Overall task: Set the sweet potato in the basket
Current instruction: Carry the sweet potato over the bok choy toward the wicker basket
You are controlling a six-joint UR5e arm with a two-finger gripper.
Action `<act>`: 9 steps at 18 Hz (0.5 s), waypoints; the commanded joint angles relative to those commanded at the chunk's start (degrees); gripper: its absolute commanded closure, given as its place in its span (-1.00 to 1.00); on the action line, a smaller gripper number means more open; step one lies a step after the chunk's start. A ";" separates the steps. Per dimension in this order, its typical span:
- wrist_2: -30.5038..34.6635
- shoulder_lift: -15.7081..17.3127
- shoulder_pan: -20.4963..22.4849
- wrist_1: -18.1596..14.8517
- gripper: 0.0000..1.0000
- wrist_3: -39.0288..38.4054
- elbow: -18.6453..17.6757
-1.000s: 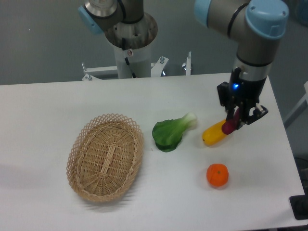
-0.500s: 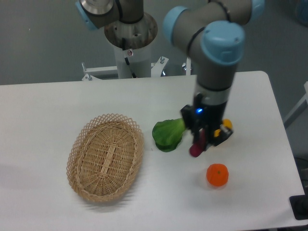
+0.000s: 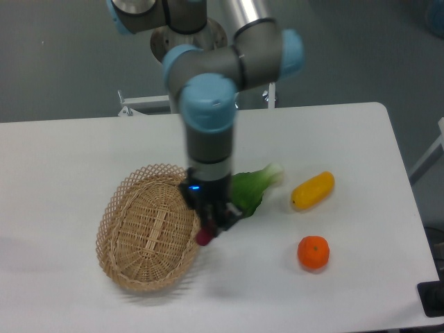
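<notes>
Nearest the camera: orange fruit [image 3: 313, 252], round, sitting alone on the white table [image 3: 62, 149], well apart from everything I care about.

Next back, left of centre: the basket [image 3: 151, 227], oval wicker, open lattice rim, nothing visible inside it. Its right rim sits just under my tool.

My gripper [image 3: 211, 223] hangs over that right rim, pointing down. Fingers are clenched on the sweet potato [image 3: 205, 237]; only its near magenta end shows, poking out in front of the fingers. The rest is hidden between them. The tuber lies roughly level across the fingers, one end towards the camera, at the rim's outer edge rather than over the basket floor. I cannot tell whether the tip touches the wicker.

Handling judgement: small, slim tuber, probably light and stiff, skin smooth enough to slip if the grip is loose. Tapered ends give poor purchase; a hold across the thicker middle is the sound one, and mine seems to sit off the middle, since only one end shows. Not fragile; a short drop onto wicker should do no harm. Risk: letting go here could land it on the rim and roll it out onto the table. Further left over the basket's centre looks safer.

Just behind my gripper: green leafy vegetable [image 3: 251, 189], pale stalk end pointing right, partly hidden by my arm.

Further right: yellow vegetable [image 3: 313, 191], oblong, lying tilted, apart from the green one.

Far back: my base column [image 3: 186, 35] and the grey wall.
</notes>
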 joint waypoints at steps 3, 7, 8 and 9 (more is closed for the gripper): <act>0.01 -0.26 -1.85 1.51 0.23 -2.12 -2.20; 0.70 -2.46 -3.87 1.68 0.23 -2.21 -3.17; 0.71 -2.81 -4.40 1.68 0.23 -2.21 -3.70; 0.71 -3.07 -4.67 1.68 0.23 -2.03 -4.57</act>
